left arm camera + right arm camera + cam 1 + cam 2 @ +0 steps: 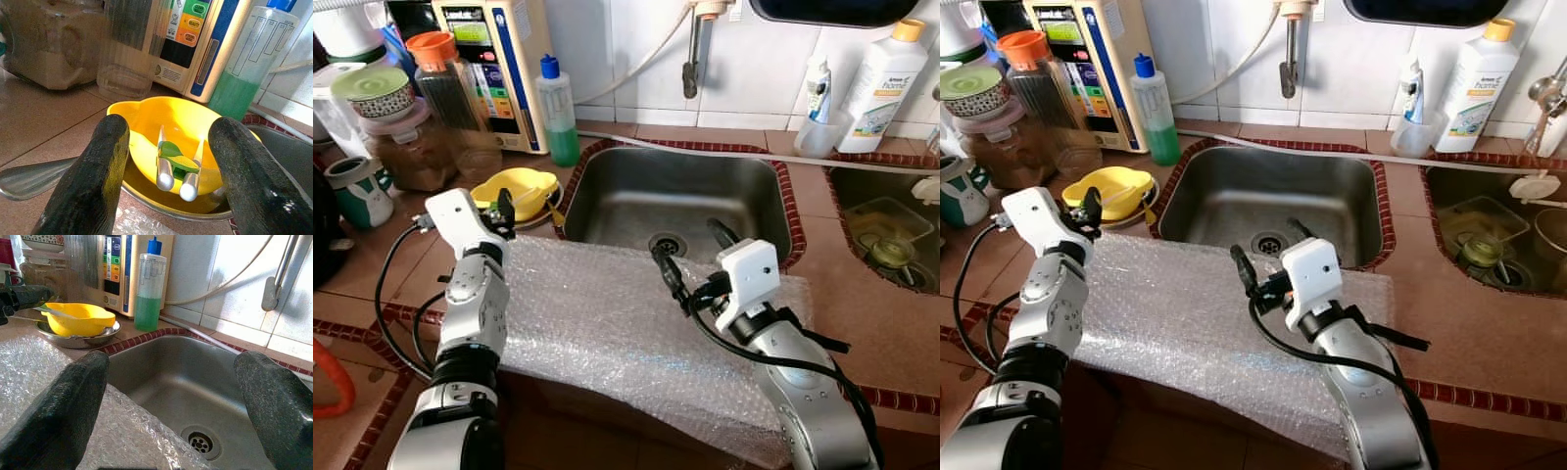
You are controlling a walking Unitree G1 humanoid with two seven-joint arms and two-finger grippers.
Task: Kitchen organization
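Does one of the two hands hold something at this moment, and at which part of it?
Nothing is held. The left hand is open, its fingers apart before the yellow bowl. The right hand is open too, over the sink edge.

Silver jointed arms, white wrist housings, black cables, black fingers (93,181)

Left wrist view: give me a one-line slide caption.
Open left gripper poised before a yellow bowl holding utensils with a green clip, set in a metal dish.
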